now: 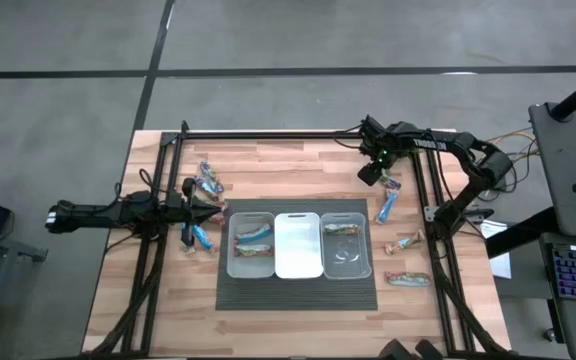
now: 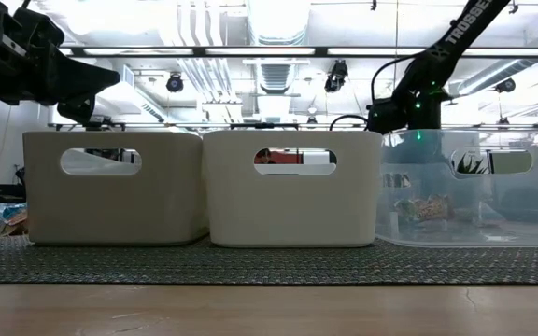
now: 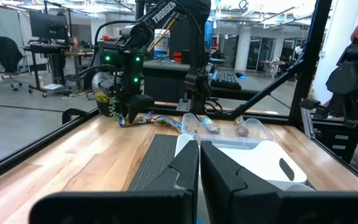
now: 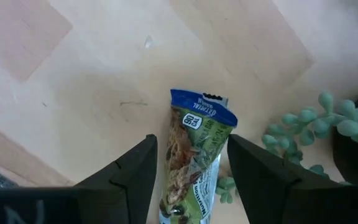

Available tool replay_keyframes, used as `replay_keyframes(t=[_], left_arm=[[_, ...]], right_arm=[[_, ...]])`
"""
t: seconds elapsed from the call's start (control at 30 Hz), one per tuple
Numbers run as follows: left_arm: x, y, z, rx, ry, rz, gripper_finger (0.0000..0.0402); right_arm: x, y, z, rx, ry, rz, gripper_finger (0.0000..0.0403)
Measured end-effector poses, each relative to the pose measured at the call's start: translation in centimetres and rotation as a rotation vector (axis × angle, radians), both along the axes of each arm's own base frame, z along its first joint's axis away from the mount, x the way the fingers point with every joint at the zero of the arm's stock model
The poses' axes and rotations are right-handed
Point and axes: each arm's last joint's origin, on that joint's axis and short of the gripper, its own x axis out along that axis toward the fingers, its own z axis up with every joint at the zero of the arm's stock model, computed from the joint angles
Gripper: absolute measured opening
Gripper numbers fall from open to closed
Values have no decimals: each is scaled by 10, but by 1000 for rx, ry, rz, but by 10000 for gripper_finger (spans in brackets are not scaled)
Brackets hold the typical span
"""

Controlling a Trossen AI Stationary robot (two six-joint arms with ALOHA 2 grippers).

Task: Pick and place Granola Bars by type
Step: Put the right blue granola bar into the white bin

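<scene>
Grey tiled floor [image 1: 268,40] surrounds the table; bright ceiling lights [image 2: 278,19] and, seemingly, desks [image 3: 48,46] beyond.

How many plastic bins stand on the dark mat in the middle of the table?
3, side by side in a row on the mat: the left bin holding bars, the middle bin, which looks empty, and the clear right bin holding one or two bars.
</scene>
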Motion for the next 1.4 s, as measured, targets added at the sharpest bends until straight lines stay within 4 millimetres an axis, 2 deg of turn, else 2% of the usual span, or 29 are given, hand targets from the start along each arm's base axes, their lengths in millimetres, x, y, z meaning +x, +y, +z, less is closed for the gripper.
replay_keyframes(t=[0.97,1.4], left_arm=[[0,0,0,0,0,0,0],[0,0,0,0,-1,0,0]], right_arm=[[-7,7,-18,1,-3,-44,187],[-7,7,-18,-1,-8,-47,176]])
